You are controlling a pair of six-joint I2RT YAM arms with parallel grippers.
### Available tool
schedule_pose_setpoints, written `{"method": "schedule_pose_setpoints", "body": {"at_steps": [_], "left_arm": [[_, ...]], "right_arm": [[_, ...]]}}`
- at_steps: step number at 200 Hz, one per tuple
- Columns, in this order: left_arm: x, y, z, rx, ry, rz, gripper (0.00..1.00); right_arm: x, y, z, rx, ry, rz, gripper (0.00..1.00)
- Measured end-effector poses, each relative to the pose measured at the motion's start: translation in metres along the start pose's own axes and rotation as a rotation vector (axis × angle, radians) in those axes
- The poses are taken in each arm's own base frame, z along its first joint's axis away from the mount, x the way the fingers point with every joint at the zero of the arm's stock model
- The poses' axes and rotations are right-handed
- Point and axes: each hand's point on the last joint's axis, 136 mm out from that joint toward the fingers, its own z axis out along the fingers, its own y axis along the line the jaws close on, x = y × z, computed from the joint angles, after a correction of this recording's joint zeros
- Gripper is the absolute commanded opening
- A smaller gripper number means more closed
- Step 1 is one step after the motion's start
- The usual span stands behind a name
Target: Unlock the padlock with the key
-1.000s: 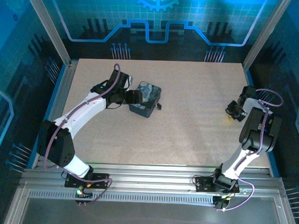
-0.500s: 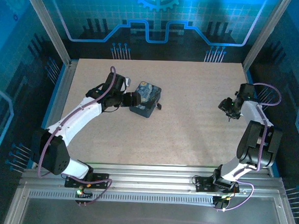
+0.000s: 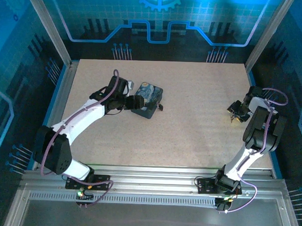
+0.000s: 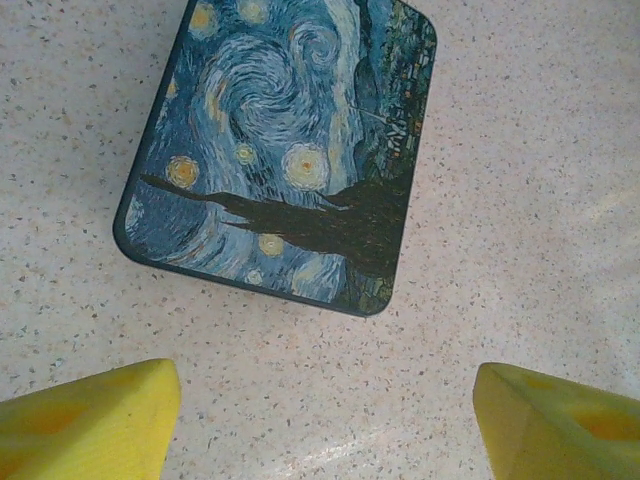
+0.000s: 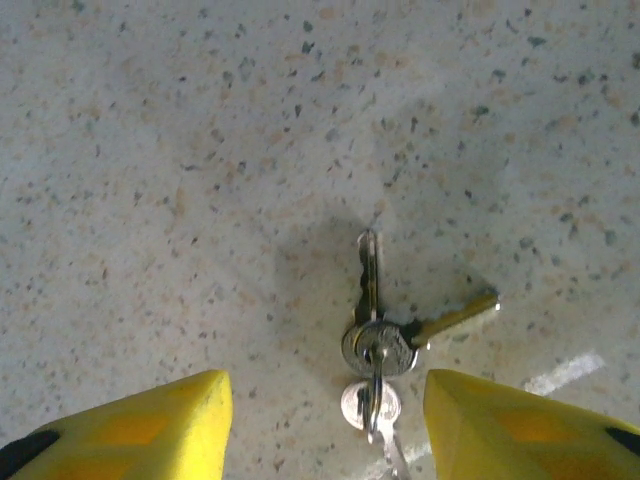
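So my right gripper point(image 5: 325, 392) has its jaws parted and it's holding nothing. On the wrist camera my two yellow fingers point(image 5: 150, 425) sit in the bottom corners. The keys point(image 5: 380, 338) are lying on the speckled table point(image 5: 200, 150) in the gap between them, closer to the right-hand finger in that view and touching neither.

It's a little bunch on a ring. There's one silver key point(image 5: 368, 265) on its edge pointing away from me and one brass-looking key point(image 5: 458, 317) sticking out sideways. A round silver bit point(image 5: 368, 405) lies nearer to me. From overhead, that gripper point(image 3: 235, 112) is near the table's right edge, roughly halfway up.

My left gripper point(image 4: 328, 385) is wide open too, and empty. Its wrist camera looks down on the dark blue tin point(image 4: 280, 160) with the swirly starry-night lid. The tin sits flat on the table, just past my fingertips point(image 4: 150, 385), not between them. Overhead, that gripper point(image 3: 135, 101) is right at the tin's left side, but I can't tell whether it's touching.

The tin is left of centre, well apart from the keys. A small dark thing point(image 3: 161, 107) pokes out at the tin's right corner, too small to make out.
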Motion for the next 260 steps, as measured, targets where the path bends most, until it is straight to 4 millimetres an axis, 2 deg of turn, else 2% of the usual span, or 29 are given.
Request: {"method": "schedule_pose_setpoints", "body": {"at_steps": [69, 131, 158, 195, 212, 234, 260], "left_arm": [[0.002, 0.003, 0.02, 0.001, 0.027, -0.012, 0.78], [0.0, 0.001, 0.023, 0.008, 0.028, -0.012, 0.78], [0.0, 0.001, 0.023, 0.008, 0.028, -0.012, 0.78], [0.0, 0.001, 0.022, 0.009, 0.027, -0.012, 0.78], [0.0, 0.001, 0.021, 0.011, 0.024, -0.014, 0.78], [-0.004, -0.004, 0.013, 0.025, 0.004, -0.016, 0.78], [-0.005, -0.019, 0.001, 0.064, -0.014, -0.008, 0.79]], "right_arm": [[-0.003, -0.016, 0.011, 0.034, 0.024, 0.064, 0.49], [-0.003, -0.024, 0.012, 0.056, 0.048, 0.061, 0.24], [-0.004, -0.018, 0.012, 0.026, 0.046, 0.047, 0.14], [-0.001, -0.008, 0.013, -0.001, 0.038, 0.003, 0.06], [0.009, 0.001, 0.011, -0.025, 0.043, -0.019, 0.06], [0.035, 0.019, 0.009, -0.066, 0.078, -0.066, 0.05], [0.071, 0.057, 0.001, -0.129, 0.115, -0.172, 0.05]]}}
